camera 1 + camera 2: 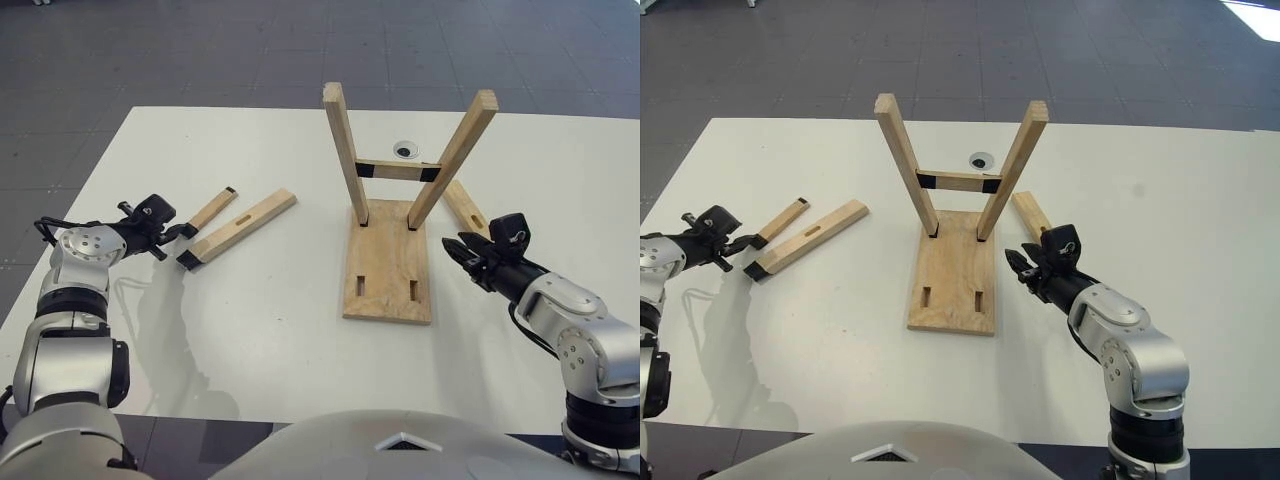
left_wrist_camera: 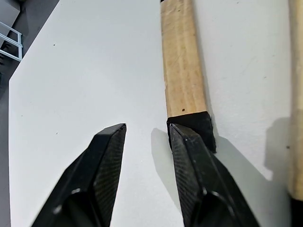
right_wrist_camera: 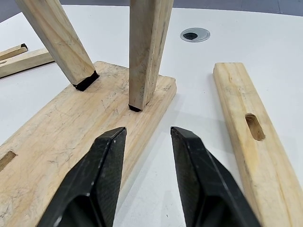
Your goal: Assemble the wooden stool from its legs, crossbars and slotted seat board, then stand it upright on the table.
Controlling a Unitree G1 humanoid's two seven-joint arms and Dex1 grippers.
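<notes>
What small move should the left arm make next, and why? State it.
Probably shift the left gripper sideways so its open jaws straddle the short crossbar: one jaw now meets its black-tipped end head-on, so closing would miss it.

two legs (image 1: 412,158) upright in seat board (image 1: 390,260), crossbar (image 1: 399,171) between

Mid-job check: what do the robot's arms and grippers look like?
The left arm and right arm are silver-grey rounded housings with black joint bands. The left gripper and right gripper each have two black tapered fingers with a woven texture. Black cables loop at the wrists.
</notes>
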